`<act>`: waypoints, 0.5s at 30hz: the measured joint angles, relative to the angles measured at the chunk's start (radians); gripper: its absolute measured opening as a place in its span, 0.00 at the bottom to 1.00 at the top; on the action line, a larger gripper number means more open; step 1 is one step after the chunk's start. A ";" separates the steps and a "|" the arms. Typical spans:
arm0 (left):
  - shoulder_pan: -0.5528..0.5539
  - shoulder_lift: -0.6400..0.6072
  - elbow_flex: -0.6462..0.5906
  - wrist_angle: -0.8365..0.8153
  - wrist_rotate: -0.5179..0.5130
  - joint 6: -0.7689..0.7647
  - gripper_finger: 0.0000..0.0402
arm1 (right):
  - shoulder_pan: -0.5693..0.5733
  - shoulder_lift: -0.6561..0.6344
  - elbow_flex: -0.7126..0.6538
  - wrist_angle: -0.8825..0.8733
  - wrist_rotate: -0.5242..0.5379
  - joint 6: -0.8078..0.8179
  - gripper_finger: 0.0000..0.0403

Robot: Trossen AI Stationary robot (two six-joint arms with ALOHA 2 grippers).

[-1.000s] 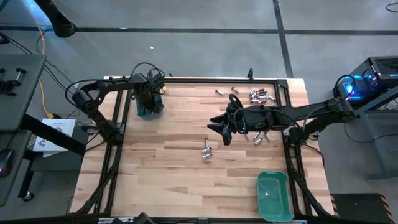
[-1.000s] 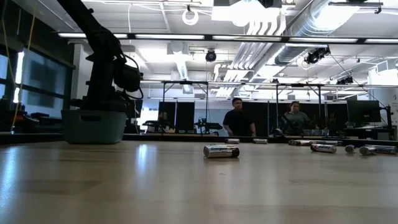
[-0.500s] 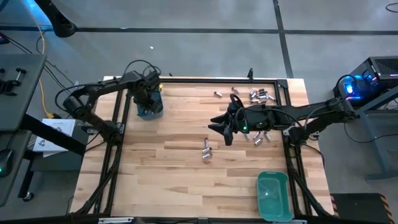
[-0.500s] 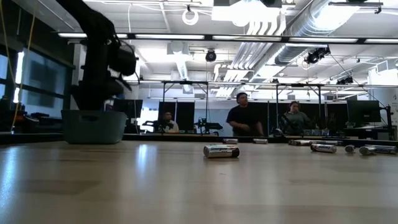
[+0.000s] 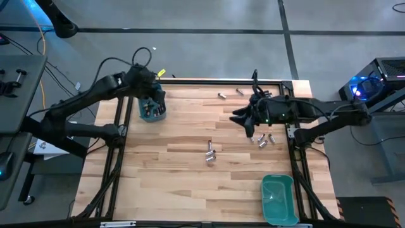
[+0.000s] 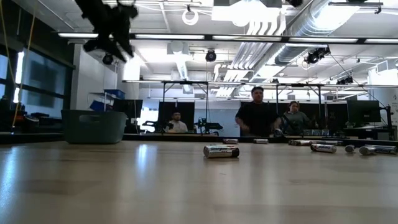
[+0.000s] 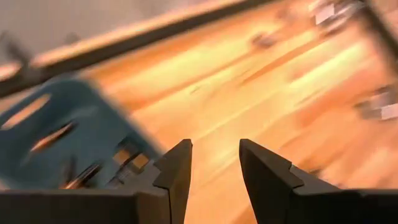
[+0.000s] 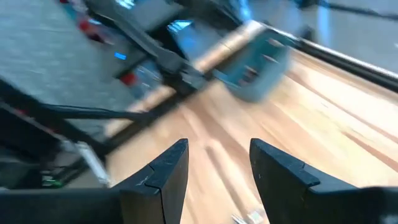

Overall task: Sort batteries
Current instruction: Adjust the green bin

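Observation:
Several small batteries lie on the wooden table: three near the middle, a cluster (image 5: 264, 139) at the right, and two (image 5: 222, 95) near the far edge. In the low view, one battery (image 6: 221, 150) lies on its side. A teal bin (image 5: 152, 111) at the far left holds batteries (image 7: 127, 158). My left gripper (image 7: 214, 146) hangs open and empty above that bin (image 7: 62, 140), high over the table (image 6: 115, 37). My right gripper (image 8: 217, 146) is open and empty, raised over the table's right half (image 5: 240, 119), beside the cluster.
A second teal bin (image 5: 278, 199) stands at the near right corner. A black frame rail (image 5: 209, 81) runs along the table's far edge. People stand in the room beyond the far edge (image 6: 252, 118). Bare wood (image 5: 164, 183) spans the near left.
My left gripper has risen from down at the far-left bin to high above it and has tipped up from pointing steeply down. My right gripper has drawn back toward the table's right and far edges. The batteries on the table have stayed where they were.

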 joint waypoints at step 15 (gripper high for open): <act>-0.234 0.021 -0.001 0.481 -0.121 0.089 0.32 | -0.462 0.082 0.000 -0.594 -0.178 0.028 0.42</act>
